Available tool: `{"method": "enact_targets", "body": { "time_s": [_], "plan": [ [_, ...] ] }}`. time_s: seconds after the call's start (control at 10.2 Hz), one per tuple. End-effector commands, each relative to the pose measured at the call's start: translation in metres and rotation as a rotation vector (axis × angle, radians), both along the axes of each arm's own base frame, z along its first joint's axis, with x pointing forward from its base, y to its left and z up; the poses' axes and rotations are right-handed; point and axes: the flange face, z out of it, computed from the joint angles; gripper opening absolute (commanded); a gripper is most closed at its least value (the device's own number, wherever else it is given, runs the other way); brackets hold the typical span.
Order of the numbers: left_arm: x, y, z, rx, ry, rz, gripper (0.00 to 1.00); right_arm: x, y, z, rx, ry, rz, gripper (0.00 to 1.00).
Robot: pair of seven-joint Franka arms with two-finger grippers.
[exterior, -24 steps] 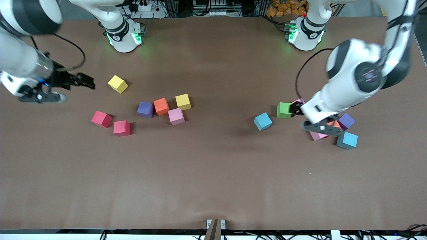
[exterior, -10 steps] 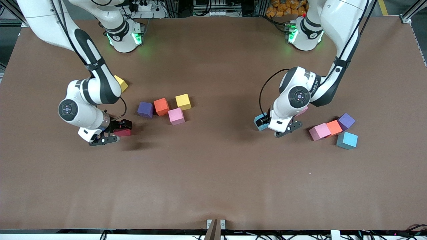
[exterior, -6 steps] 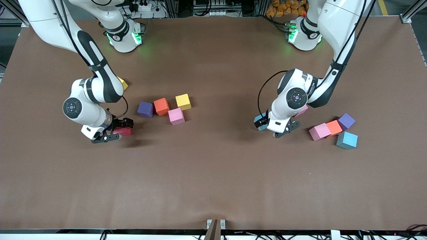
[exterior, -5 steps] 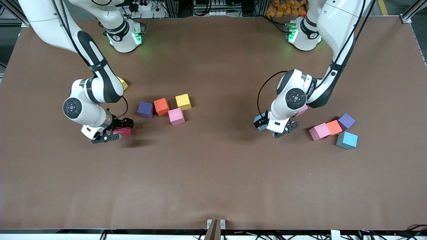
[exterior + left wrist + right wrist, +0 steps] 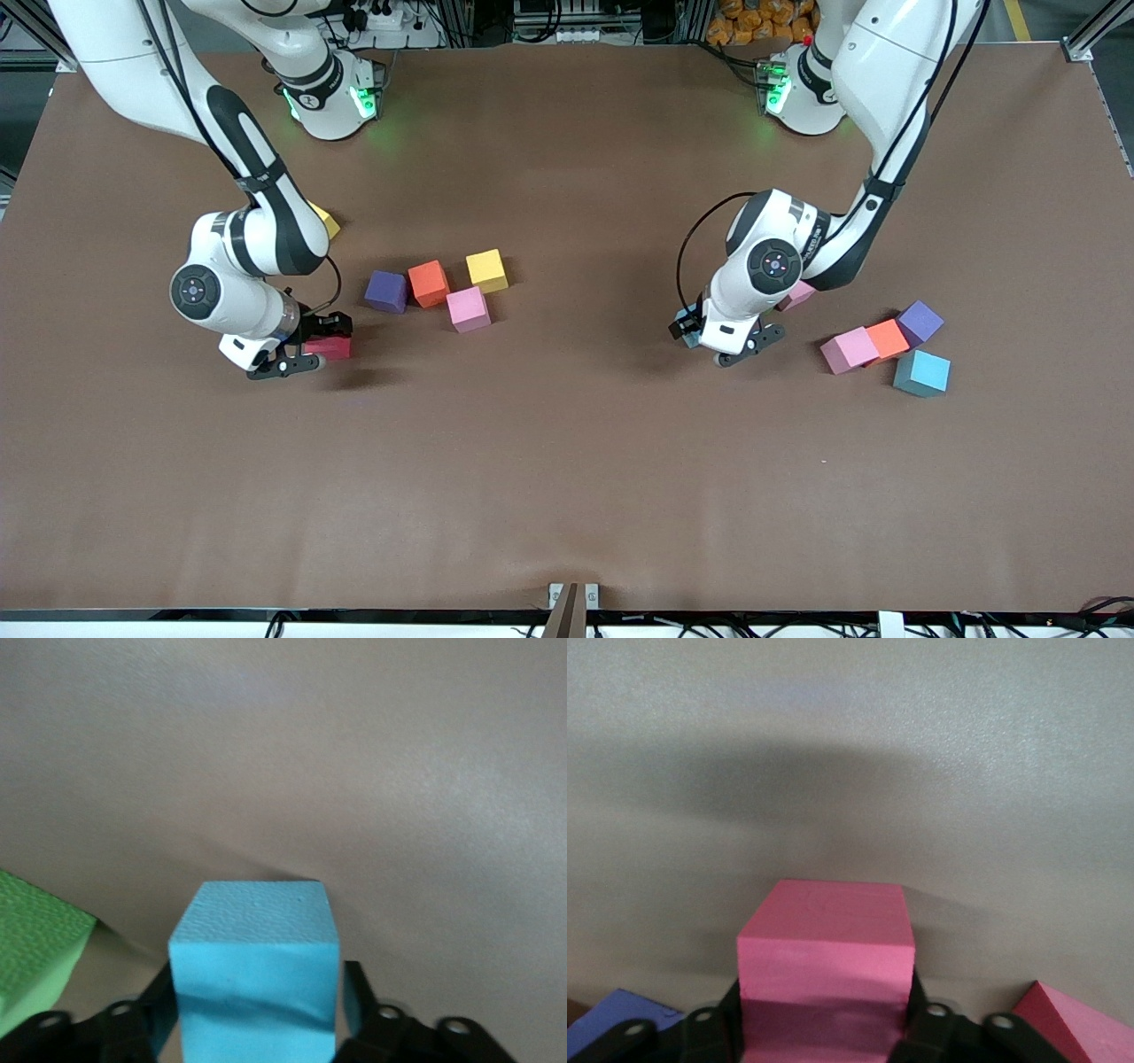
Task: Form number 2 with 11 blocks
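Blocks lie scattered; no number 2 is formed. The right gripper [image 5: 326, 344] pinches a red block [image 5: 824, 961] between its fingers, mostly hidden under the wrist from the front. The left gripper [image 5: 689, 324] clamps a light blue block [image 5: 255, 973], only a sliver showing from the front; a green block [image 5: 35, 952], cut off, sits just beside it.

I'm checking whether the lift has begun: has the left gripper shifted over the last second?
Yes, slightly. The left gripper, closed on the light blue block, has drifted away from the pink block, toward the right arm's end.
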Motion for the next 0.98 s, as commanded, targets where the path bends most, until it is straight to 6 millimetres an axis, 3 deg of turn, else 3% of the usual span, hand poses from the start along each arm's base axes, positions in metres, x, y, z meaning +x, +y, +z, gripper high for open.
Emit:
{"method": "enact_targets", "body": {
  "time_s": [0.0, 0.2, 0.49, 0.78, 0.88],
  "plan": [
    [-0.013, -0.023, 0.005, 0.000, -0.020, -0.040, 0.24, 0.011, 0.000, 0.016, 0.013, 0.014, 0.014, 0.01],
    [-0.038, -0.058, 0.026, -0.027, -0.020, -0.116, 0.25, 0.016, 0.006, 0.028, 0.015, 0.011, 0.025, 0.00],
    [-0.115, -0.128, 0.047, 0.045, 0.027, -0.399, 0.26, 0.026, 0.013, 0.060, 0.028, 0.065, 0.035, 0.00],
    [-0.195, -0.175, 0.046, 0.029, 0.076, -0.571, 0.26, 0.015, 0.039, 0.073, 0.051, 0.115, 0.059, 0.00],
    [-0.213, -0.184, 0.041, 0.025, 0.094, -0.594, 0.26, 0.011, 0.047, 0.079, 0.084, 0.136, 0.043, 0.00]
  ]
}}
